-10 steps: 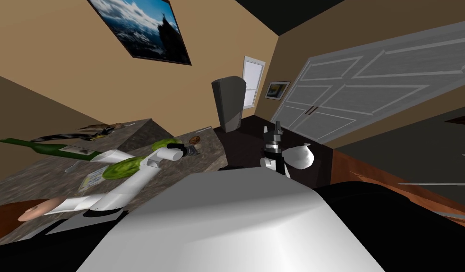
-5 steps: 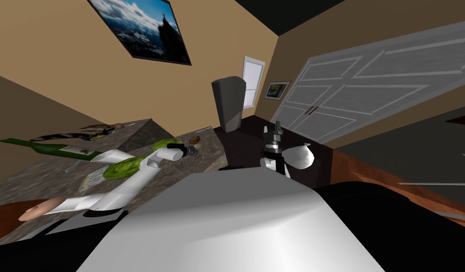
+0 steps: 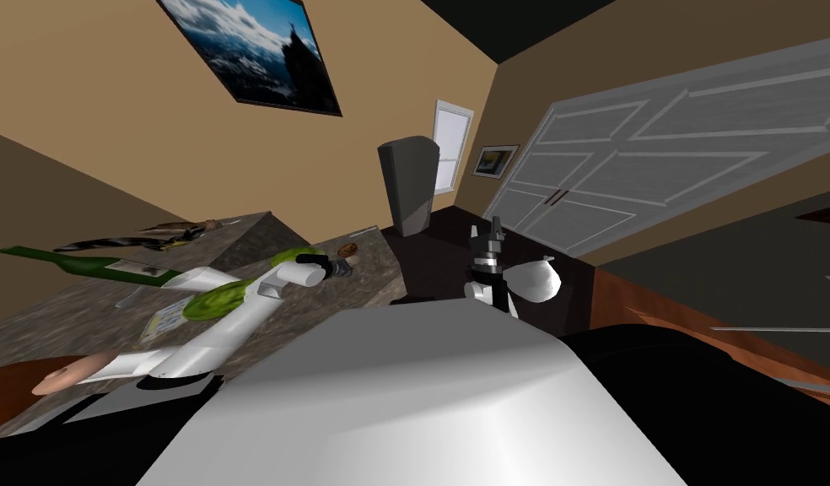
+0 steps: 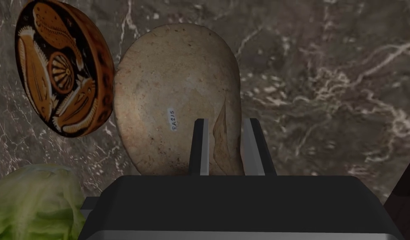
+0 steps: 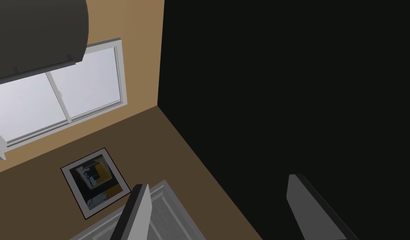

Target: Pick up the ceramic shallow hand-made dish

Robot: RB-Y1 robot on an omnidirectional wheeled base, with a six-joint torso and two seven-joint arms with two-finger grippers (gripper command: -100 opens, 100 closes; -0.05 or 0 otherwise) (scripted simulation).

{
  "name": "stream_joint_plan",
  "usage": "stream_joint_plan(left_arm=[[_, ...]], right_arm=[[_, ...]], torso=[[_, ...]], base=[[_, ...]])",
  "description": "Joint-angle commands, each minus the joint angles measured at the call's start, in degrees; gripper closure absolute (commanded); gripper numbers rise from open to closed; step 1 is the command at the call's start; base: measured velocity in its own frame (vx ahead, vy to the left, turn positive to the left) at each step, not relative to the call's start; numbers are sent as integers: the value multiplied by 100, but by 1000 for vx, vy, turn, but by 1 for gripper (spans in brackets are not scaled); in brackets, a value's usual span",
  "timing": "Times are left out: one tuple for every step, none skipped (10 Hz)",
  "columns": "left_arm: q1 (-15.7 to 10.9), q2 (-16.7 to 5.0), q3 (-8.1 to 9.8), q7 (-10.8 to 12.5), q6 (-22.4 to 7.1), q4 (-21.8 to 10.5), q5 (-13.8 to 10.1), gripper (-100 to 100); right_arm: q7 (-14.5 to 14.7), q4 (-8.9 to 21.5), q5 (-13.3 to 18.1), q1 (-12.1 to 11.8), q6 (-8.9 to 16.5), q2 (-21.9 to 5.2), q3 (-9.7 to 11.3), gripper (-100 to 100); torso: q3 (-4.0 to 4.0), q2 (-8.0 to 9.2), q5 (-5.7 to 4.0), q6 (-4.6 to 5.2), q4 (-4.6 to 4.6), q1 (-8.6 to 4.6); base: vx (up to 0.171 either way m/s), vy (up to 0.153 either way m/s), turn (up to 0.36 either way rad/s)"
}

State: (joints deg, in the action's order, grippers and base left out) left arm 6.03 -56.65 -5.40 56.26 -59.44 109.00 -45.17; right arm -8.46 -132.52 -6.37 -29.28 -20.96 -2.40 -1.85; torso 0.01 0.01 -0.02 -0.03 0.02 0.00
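Left gripper [image 4: 225, 121] is clenching on the dish [image 4: 171, 83]: the two fingers are standing close together with the dish's rim pinched between them, one blade lying over the pale tan face, the other outside the edge. The dish is lying on the marble counter [image 4: 325, 83], near its far end in the head view; I cannot tell whether it is resting or lifted. A painted bowl [image 4: 62, 71], orange on black, is sitting tight against the dish's side away from the fingers; contact cannot be judged. A lettuce [image 4: 29, 200] is lying beside the gripper's body on that same side. Bare marble is running wide on the fingers' side, so open room is lying there. Right gripper [image 5: 217, 181] is pointing upward over the dark floor past the counter's end, fingers spread wide, gripping nothing. Against half a second ago, the left forearm is sitting slightly drawn back toward me; the counter's things are lying where they were.
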Motion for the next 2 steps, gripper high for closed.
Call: stream_joint_plan(left_arm=[[0,0,0,0,0,0,0,100],[0,-5,2,13,-10,11,-3,0]], right_arm=[[0,0,0,0,0,0,0,0],[0,0,0,0,0,0,0,0]], torso=[[0,0,0,0,0,0],[0,0,1,0,-1,1]], base=[[0,0,0],[0,0,0]])
